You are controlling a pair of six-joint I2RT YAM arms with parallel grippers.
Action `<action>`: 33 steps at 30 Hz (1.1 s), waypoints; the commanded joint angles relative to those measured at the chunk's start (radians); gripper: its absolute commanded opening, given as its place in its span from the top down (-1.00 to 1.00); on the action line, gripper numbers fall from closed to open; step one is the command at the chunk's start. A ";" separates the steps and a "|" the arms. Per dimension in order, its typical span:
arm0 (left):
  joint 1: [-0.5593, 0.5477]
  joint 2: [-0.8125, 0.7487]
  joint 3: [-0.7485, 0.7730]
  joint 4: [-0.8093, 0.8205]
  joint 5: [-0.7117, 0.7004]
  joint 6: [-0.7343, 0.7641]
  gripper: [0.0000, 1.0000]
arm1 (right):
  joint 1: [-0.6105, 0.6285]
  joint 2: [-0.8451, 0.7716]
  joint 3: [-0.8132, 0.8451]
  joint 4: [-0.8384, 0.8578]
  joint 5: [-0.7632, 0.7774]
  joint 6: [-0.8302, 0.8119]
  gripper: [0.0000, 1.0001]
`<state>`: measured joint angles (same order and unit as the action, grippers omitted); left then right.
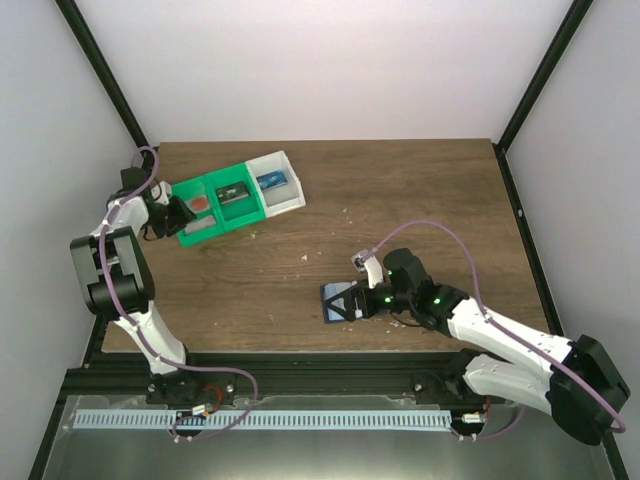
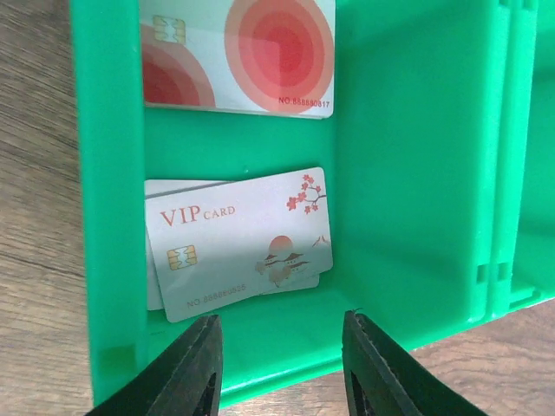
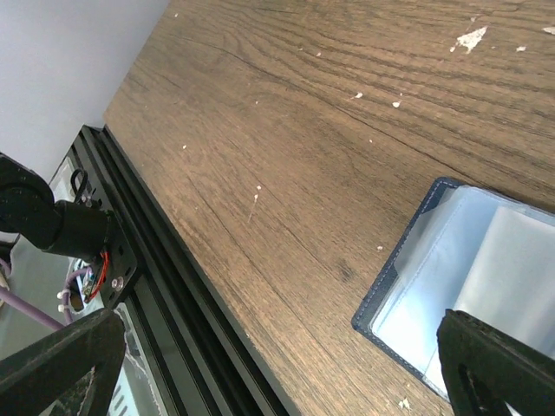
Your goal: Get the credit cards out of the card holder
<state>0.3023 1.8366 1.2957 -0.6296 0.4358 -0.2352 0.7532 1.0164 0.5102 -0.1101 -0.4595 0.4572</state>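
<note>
Low in the left wrist view, the left gripper [image 2: 279,321] hangs with its two dark fingers partly spread and nothing between them, poised over the near end of a green tray [image 2: 408,173] compartment. Just beyond the fingertips lies a pale VIP card [image 2: 238,243], chip at its lower left, slightly askew on top of a second pale card [image 2: 154,260] whose edge peeks out on the left. Farther up the same compartment, at the top of the frame, rests a red-circle card [image 2: 238,52]. From above, that gripper [image 1: 180,212] and the tray [image 1: 240,195] sit in the upper left of the table [image 1: 420,200] — the tray's white end section lies to the right of its green ones. Lower centre of the overhead view, the right gripper [image 1: 352,300] stands spread as wide as it goes, holding nothing, right at the blue card holder [image 1: 336,300]. Its wrist view shows the card holder [image 3: 460,260] lying open and flat at lower right, a pale sheet in its clear pocket — whether that is a card, I cannot tell.
</note>
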 commanded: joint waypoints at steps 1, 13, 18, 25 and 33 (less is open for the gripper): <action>0.003 -0.055 0.015 0.019 -0.054 -0.022 0.16 | 0.002 0.013 0.043 0.001 0.031 0.049 -1.00; -0.046 -0.246 0.004 0.036 -0.036 -0.041 -0.32 | 0.001 0.023 0.127 -0.161 0.251 0.109 -1.00; -0.081 -0.394 -0.065 0.051 -0.021 -0.037 -1.00 | 0.000 0.057 0.169 -0.272 0.434 0.105 -1.00; -0.080 -0.624 -0.263 0.182 0.035 -0.140 -1.00 | 0.000 0.131 0.141 -0.231 0.361 0.046 -0.89; -0.100 -0.639 -0.383 0.286 0.377 -0.179 -1.00 | -0.013 0.228 0.122 -0.234 0.484 0.050 -0.27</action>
<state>0.2363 1.2079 0.9287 -0.4133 0.6682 -0.4011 0.7528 1.1984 0.6388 -0.3412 -0.0681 0.5156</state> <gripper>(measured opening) 0.997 0.690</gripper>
